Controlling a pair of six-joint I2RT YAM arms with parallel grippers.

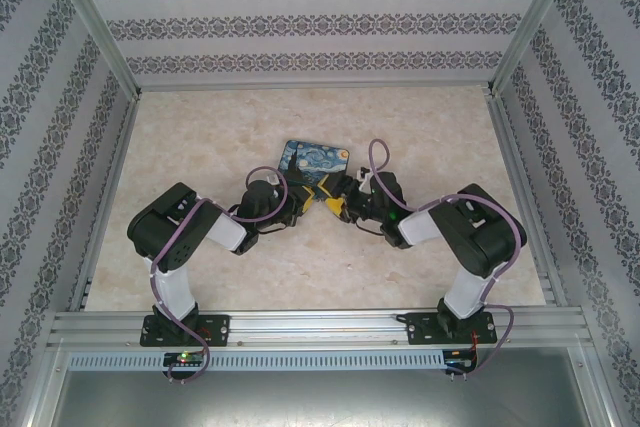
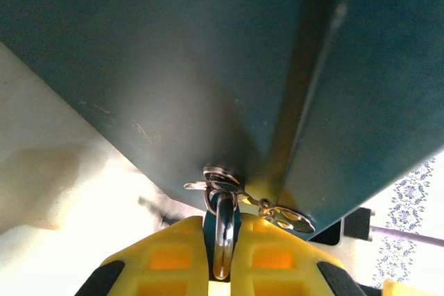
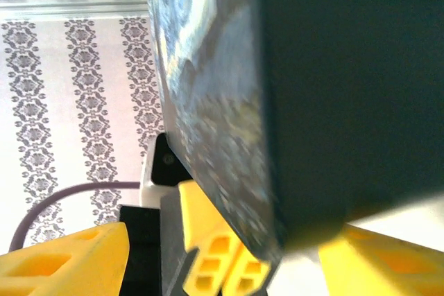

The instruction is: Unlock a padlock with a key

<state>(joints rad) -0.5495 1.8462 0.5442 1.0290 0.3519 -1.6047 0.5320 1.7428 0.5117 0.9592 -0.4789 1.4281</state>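
The padlock (image 2: 223, 239) is a tiny blue-teal body with a shiny metal shackle, and the yellow fingers (image 2: 166, 254) of my left gripper (image 2: 222, 225) are shut on it. Its shackle runs up into the metal hasp (image 2: 216, 177) on the dark teal side of the Starry Night box (image 1: 312, 160). The silvery key (image 2: 290, 220) hangs from a small ring just right of the hasp, free of any fingers. My right gripper (image 3: 229, 268) stands open at the box's corner (image 3: 229, 136), its fingers (image 3: 62, 261) wide apart with nothing between them. From above, both grippers (image 1: 305, 199) (image 1: 340, 205) meet at the box's near edge.
The box lies on a beige marbled tabletop (image 1: 200, 137), walled in by patterned panels (image 1: 300, 22) on three sides. An aluminium rail (image 1: 320, 325) runs along the near edge by the arm bases. Open tabletop lies left, right and behind the box.
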